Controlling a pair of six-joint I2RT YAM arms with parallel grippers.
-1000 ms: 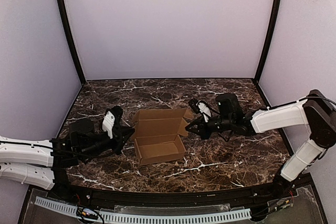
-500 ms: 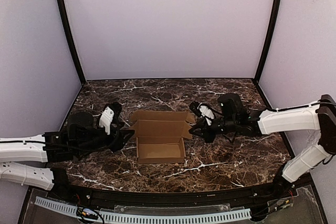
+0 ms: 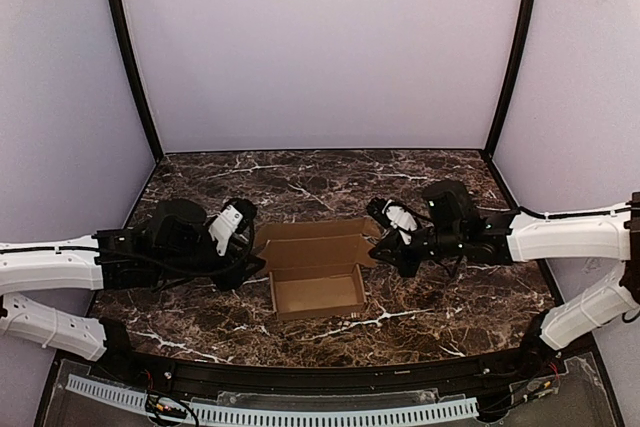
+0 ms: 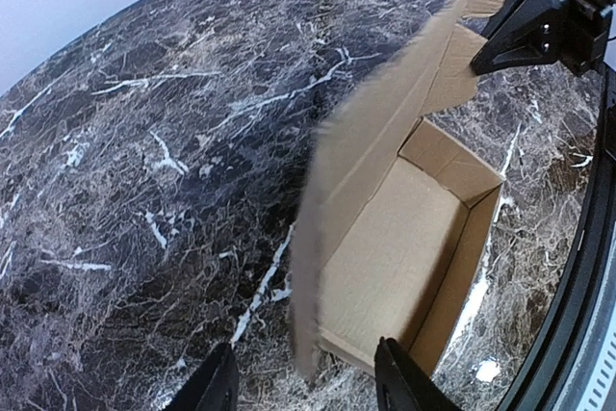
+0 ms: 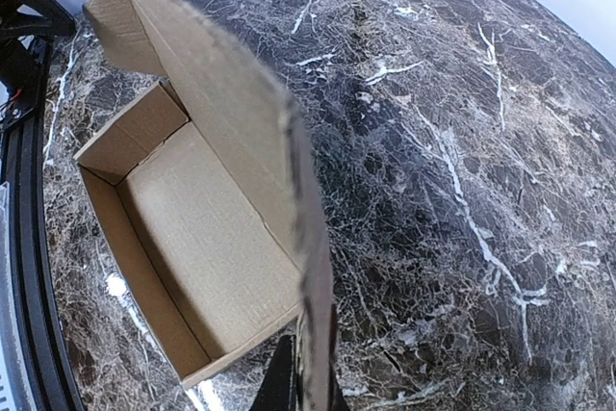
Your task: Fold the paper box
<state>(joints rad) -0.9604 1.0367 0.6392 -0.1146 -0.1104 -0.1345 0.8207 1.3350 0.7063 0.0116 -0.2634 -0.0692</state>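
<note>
The raised lid of the paper box (image 3: 318, 292) is pinched at one end by the clenched right gripper (image 5: 303, 384); its other end is straddled by the released left gripper (image 4: 306, 380).

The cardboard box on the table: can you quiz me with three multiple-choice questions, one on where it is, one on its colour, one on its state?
1. Where on the table is the paper box?
A) between the left hand and the right hand
B) on top of an arm
C) against the back wall

2. What colour is it?
A) white
B) brown
C) blue

3. How is its lid?
A) shut
B) raised open
C) missing

Answers:
1. A, a hand flanks each side.
2. B, it is plain brown cardboard.
3. B, the lid stands up and the inside shows.
</note>
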